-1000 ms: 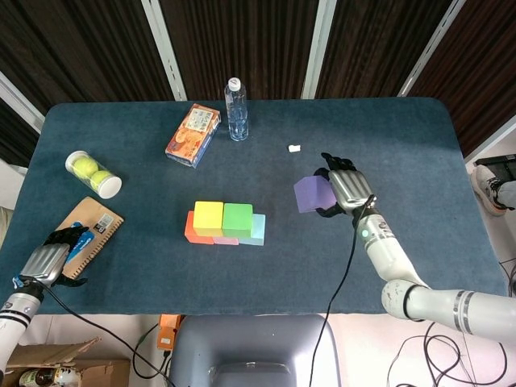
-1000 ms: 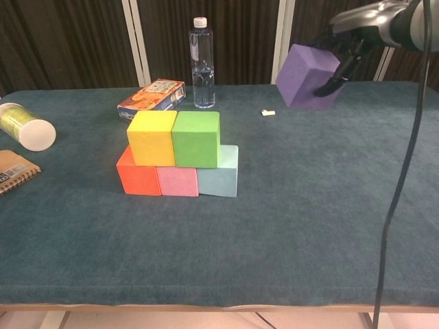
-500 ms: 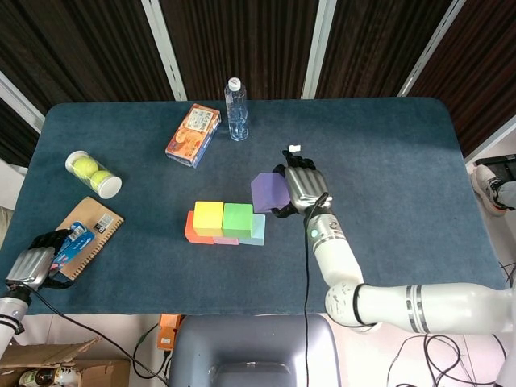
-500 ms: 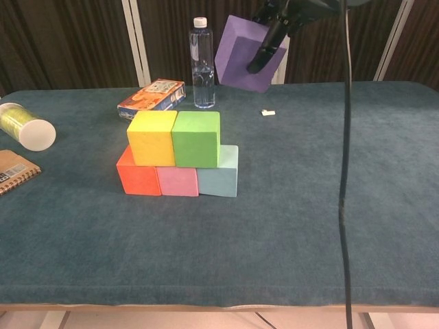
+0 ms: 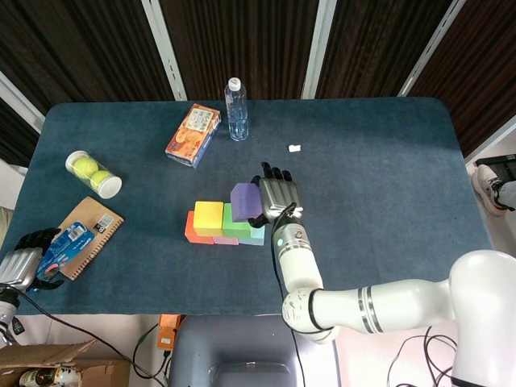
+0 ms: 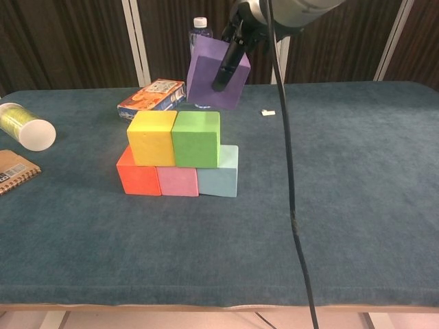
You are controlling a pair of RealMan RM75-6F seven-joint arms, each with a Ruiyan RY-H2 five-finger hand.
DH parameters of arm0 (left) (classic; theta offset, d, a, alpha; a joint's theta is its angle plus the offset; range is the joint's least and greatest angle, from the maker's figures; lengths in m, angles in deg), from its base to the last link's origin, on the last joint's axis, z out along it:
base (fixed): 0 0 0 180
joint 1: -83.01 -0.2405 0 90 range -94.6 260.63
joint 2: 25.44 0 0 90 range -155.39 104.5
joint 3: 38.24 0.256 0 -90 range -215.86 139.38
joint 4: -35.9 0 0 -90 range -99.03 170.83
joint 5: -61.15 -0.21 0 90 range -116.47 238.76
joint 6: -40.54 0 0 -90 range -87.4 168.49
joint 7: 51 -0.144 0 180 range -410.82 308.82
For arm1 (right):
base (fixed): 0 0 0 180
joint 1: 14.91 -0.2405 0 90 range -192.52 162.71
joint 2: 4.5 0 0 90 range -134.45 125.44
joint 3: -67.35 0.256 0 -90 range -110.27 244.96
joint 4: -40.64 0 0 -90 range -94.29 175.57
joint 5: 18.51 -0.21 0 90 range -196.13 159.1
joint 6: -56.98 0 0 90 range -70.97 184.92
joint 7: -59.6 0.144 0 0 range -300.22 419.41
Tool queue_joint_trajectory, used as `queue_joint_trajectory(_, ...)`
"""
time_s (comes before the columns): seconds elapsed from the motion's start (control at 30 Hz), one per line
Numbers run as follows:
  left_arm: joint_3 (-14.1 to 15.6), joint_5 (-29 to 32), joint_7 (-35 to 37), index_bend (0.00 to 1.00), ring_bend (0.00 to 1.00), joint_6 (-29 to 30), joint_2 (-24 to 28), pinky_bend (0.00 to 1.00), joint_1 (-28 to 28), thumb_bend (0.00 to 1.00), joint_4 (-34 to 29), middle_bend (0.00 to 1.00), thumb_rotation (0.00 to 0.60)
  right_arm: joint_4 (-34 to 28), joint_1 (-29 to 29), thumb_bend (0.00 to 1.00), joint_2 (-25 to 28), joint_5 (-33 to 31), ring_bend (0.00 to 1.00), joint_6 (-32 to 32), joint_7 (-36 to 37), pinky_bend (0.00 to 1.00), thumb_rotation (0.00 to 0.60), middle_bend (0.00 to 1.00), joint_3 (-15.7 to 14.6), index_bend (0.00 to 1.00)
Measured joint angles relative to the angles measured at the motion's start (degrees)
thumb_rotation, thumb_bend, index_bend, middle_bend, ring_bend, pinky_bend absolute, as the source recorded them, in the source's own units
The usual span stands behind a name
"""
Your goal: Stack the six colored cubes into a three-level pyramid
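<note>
The right hand [image 6: 236, 34] holds the tilted purple cube [image 6: 216, 74] above the green cube [image 6: 197, 138]; landing crooked, it could slide off.

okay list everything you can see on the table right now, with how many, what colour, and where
purple cube: 1, purple, held in the air above the stack, tilted
yellow cube: 1, yellow, second level, left
green cube: 1, green, second level, right
orange-red cube: 1, bottom row, left
pink cube: 1, bottom row, middle
light blue cube: 1, bottom row, right
water bottle: 1, clear, far edge
snack box: 1, orange, left of bottle
tennis ball tube: 1, clear, left side
notebook: 1, brown, near left
white scrap: 1, right of bottle
right hand: grips purple cube
left hand: near left corner, grip unclear
</note>
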Motion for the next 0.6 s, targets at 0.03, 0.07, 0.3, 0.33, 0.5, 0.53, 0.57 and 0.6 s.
queue_joint_trajectory(0.03,0.03,-0.24,0.56,0.09,0.0,-0.07,-0.03,0.07,-0.03,0.14,0.32,0.05,0.6,0.22,-0.21,0.18,-0.35,-0.66,0.0,0.5,-0.29,0.0,0.6,0.0,0.54,0.5)
queue_joint_trajectory(0.07,0.06,-0.48,1.01,0.09,0.0,-0.08,-0.06,0.07,-0.05,0.14,0.56,0.05,0.6,0.47,-0.49,0.18,-0.79,-1.5,0.0,1.23,-0.77,0.0,0.6,0.0,1.17,0.5)
queue_joint_trajectory(0.3,0.37,-2.88,4.48,0.09,0.0,0.54,-0.18,0.07,-0.3,0.14,2.26,0.05,0.6,2.19,-1.88,0.18,-3.11,-4.46,0.0,5.04,-4.25,0.0,0.6,0.0,3.71,0.5)
queue_joint_trajectory(0.33,0.41,-3.12,5.05,0.09,0.0,0.57,-0.21,0.07,-0.32,0.14,2.59,0.05,0.6,2.49,-1.98,0.18,-3.49,-4.54,0.0,5.37,-4.57,0.0,0.6,0.0,3.9,0.5)
queue_joint_trajectory(0.5,0.85,-4.31,6.35,0.09,0.0,0.53,-0.49,0.07,-0.4,0.14,3.85,0.05,0.6,4.39,-1.65,0.18,-5.76,-4.29,0.0,5.74,-5.17,0.0,0.6,0.0,4.52,0.48)
queue_joint_trajectory(0.53,0.91,-4.44,6.44,0.09,0.0,0.72,-0.54,0.07,-0.5,0.14,3.97,0.05,0.6,4.76,-1.46,0.18,-6.06,-4.1,0.0,5.47,-5.11,0.0,0.6,0.0,4.64,0.48)
queue_joint_trajectory(0.57,0.93,-4.5,6.51,0.09,0.0,0.9,-0.56,0.07,-0.61,0.14,4.09,0.05,0.6,5.36,-1.13,0.18,-6.6,-3.57,0.0,4.89,-4.81,0.0,0.6,0.0,4.91,0.47)
queue_joint_trajectory(0.6,0.94,-4.54,6.63,0.09,0.0,1.06,-0.57,0.07,-0.7,0.14,4.22,0.05,0.6,5.56,-1.0,0.18,-6.81,-3.27,0.0,4.69,-4.62,0.0,0.6,0.0,4.99,0.47)
